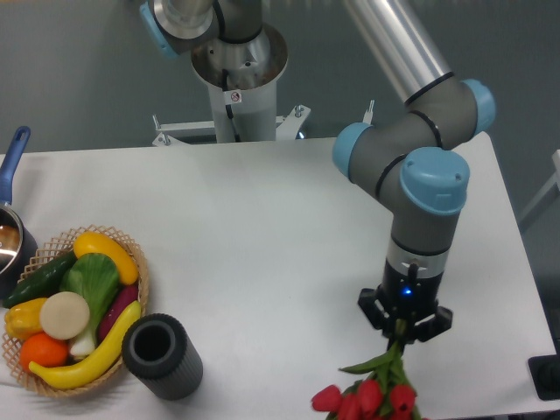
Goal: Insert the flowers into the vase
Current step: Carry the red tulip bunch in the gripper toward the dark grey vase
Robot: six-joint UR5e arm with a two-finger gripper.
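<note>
Now, flowers [367, 398]: a bunch of red tulips at the bottom edge of the view, right of centre; red heads lowest and partly cut off by the frame, green stems and leaves running up into the gripper.
Gripper [403, 328]: pointing down at a tilt above the table's near right part, fingers closed around the green stems just above the leaves; a small blue light glows on the wrist above it.
Flower height: whether the heads touch the table or hang above it cannot be told, since the frame cuts them off.
Vase [163, 356]: dark grey ribbed cylinder, standing near the front left of the table, its round mouth open and tilted toward the camera; nothing inside it that can be seen.
Vase to flowers: well apart, the vase to the left, bare tabletop between them.
Basket [140, 262]: woven wicker, just beside the vase on its left and touching or nearly touching it.
Basket contents: toy vegetables [74, 302] in green, yellow, orange, cream and purple, a long yellow one curving along the rim nearest the vase.
Pot [10, 236]: metal with a blue handle, at the left edge behind the basket, partly out of frame.
Table [262, 219]: white, matte.
Arm [411, 166]: grey with light blue joint caps, reaching down from the upper middle to the gripper.
</note>
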